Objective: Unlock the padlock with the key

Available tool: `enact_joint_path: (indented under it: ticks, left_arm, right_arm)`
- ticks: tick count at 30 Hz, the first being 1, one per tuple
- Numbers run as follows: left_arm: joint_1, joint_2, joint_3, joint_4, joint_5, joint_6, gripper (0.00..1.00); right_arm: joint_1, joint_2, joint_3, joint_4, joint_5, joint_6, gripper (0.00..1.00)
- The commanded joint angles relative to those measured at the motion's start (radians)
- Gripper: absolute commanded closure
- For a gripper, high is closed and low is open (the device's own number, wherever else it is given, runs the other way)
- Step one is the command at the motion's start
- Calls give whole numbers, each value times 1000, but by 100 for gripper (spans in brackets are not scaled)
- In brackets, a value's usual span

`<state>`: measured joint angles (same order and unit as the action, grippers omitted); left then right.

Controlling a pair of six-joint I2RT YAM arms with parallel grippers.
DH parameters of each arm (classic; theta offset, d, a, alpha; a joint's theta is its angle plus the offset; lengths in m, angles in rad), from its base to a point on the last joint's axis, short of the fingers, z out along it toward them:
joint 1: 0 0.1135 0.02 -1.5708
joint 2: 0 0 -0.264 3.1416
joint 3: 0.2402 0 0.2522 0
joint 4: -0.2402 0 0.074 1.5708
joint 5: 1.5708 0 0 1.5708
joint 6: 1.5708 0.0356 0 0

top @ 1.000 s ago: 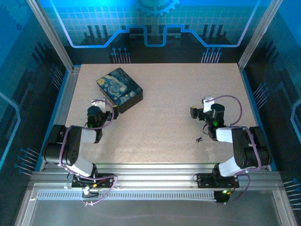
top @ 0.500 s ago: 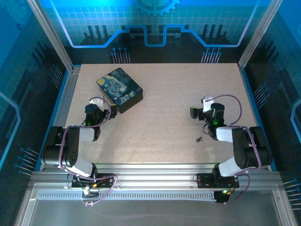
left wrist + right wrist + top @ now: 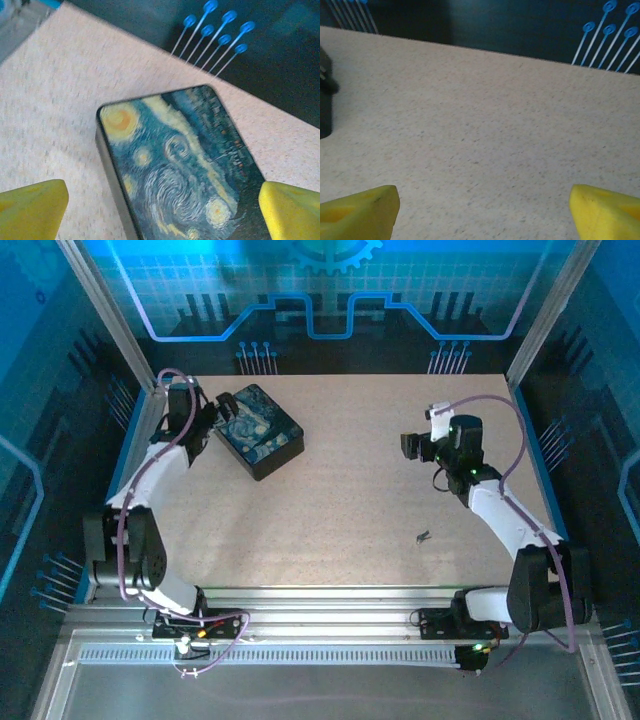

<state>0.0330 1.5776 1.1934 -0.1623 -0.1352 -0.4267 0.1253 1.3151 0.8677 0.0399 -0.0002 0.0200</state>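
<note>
A tiny, thin dark piece that looks like the key [image 3: 422, 537] lies on the table near the front right. The padlock is out of view. My left gripper [image 3: 221, 404] is open at the far left end of a dark box with a swirling blue-yellow lid [image 3: 258, 430]. In the left wrist view its yellow fingertips [image 3: 32, 210] stand wide to either side of the box lid [image 3: 175, 160], and the left gripper [image 3: 162, 215] holds nothing. My right gripper [image 3: 408, 446] is open over bare table, behind the key. In the right wrist view the right gripper [image 3: 482, 210] has only table between its fingers.
The speckled table [image 3: 360, 500] is bordered by metal rails and dark blue-lit walls. Blue pins [image 3: 215, 30] stand just beyond the table's far edge behind the box. A dark shape [image 3: 325, 100] shows at the left edge of the right wrist view.
My left arm has reached out from near its base to the box's far left end. The right arm has stretched out, its gripper shifting slightly back and narrowing a little.
</note>
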Motion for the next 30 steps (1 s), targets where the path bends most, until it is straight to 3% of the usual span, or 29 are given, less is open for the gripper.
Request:
enact_joint_path:
  ticks: [1,7,10,16,19,30]
  left_arm:
    - [11,91,54,-243,21,-164,1]
    - [10,224,99,-185,142,-183,4]
    - [4,261,98,-126,215,-122,6]
    - [-28,297,88,-141,228,8,12]
    - [-66,312,80,-160,228,94,14]
    - [-270,449,190,-328,417,335,22]
  right_arm:
    - [21,-23,50,-189,-52,65,12]
    - [91,-30,48,-199,-55,135,13]
    - [140,-15,52,-211,-28,138,13]
    - [215,40,83,-229,0,157,13]
    - [238,65,95,-226,0,172,13]
    - [269,146,129,-192,-36,216,12]
